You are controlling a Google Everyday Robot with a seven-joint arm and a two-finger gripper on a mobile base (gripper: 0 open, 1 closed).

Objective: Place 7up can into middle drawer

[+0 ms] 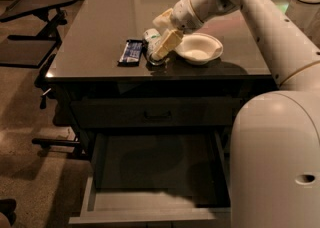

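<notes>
Upper centre, the gripper [161, 36] is straddling the can [152, 37], fingers spread. The can is resting on the counter [100, 22]; the drawer [150, 207] below is standing open.

The gripper [164, 34] is held at the 7up can [150, 37], which is flanked closely by the snack packet [131, 52] and the bowl [200, 48]. The middle drawer [150, 216] is pulled out, its interior exposed from above.
</notes>
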